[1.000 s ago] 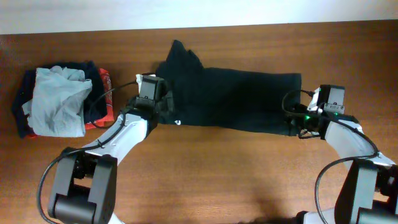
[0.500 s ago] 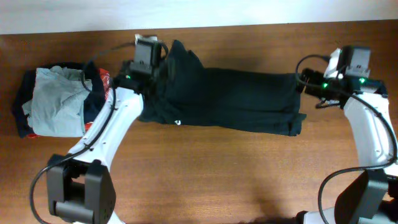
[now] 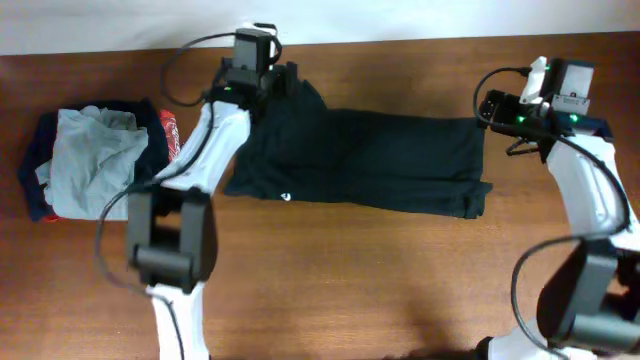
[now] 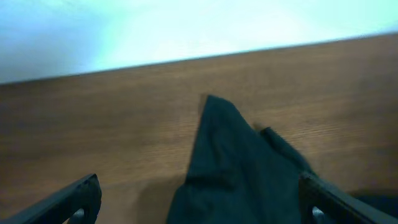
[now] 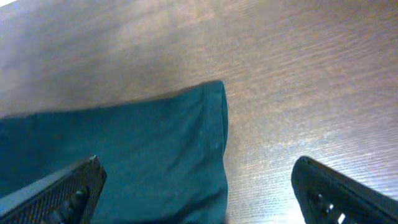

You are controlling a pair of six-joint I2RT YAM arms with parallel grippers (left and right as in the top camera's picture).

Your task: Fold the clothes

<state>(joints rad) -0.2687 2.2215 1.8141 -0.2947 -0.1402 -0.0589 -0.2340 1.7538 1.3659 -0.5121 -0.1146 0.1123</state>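
Wood tabletop [image 3: 330, 290] w/ a pale wall strip [image 3: 100, 25] along the far edge. The black T-shirt [image 3: 370, 160] lies mid-table as a long band running L to R, narrow enough that I judge it's already doubled lengthwise. That would explain why it sits flat and squared rather than bunched. Off to my left is a pile of other garments [image 3: 95, 165], grey on top w/ navy + red-orange under, apart from the tee and not my job. Both arms reach to the band's far side, one per end, prob. b/c the next fold needs two ends taken together. My left gripper [image 4: 199, 182] is spread wide w/ nothing held. It points at the sleeve tip [image 4: 214, 109] that pokes toward the wall, and cloth shows in the gap btw the fingers but neither finger pinches it. My right gripper [image 5: 196, 165] is likewise spread and holding nothing, over the tee's far-right corner [image 5: 217, 90], w/ cloth under the gap and bare wood to one side. Can't tell either gripper's height above the cloth. Smallest bit: the white logo mark [image 3: 286, 196] near the tee's front-left edge, a handy cue for which end is which.
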